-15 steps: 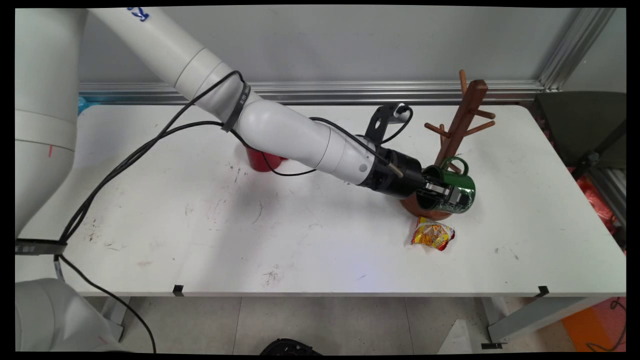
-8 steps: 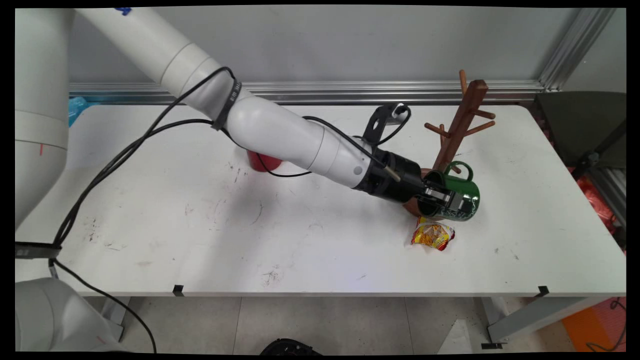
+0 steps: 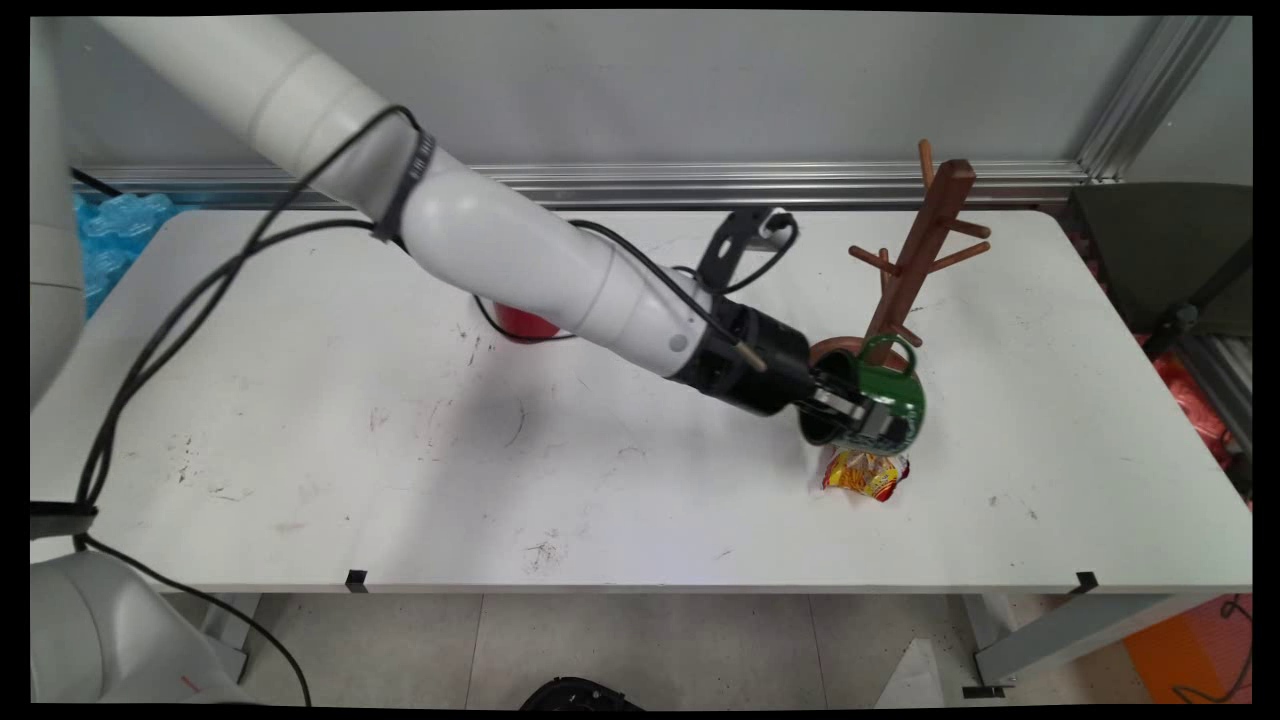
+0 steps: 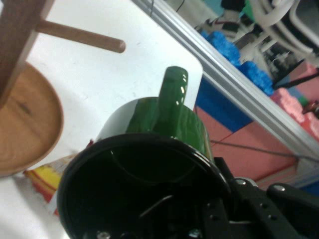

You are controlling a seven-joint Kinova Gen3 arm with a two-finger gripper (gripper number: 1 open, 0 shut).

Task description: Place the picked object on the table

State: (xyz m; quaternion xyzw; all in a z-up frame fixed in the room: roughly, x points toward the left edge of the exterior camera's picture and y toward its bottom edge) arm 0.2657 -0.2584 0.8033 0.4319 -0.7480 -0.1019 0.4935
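While the arm reaches low across the white table (image 3: 300, 420) from the upper left, the black gripper (image 3: 862, 418) is clamped on the rim of a green mug (image 3: 880, 405). One finger sits inside the mug's mouth and the other lies against its outer wall, so the wall is pinched between the jaws. The mug is held on its side, clear of the tabletop, with its dark opening facing back toward the arm and its handle pointing up and away from the camera.

Seen from the hand camera, the mug (image 4: 149, 169) fills the lower middle of the picture, its black interior toward the lens and the handle rising from the upper wall.

Just behind the mug stands a wooden mug tree (image 3: 925, 240) on a round base; the handle lies close to the foot of the post, but contact cannot be confirmed. Directly below the mug lies a yellow and red snack packet (image 3: 868, 475) on the table. A red cup (image 3: 520, 325) stands well apart, partly hidden behind the arm.
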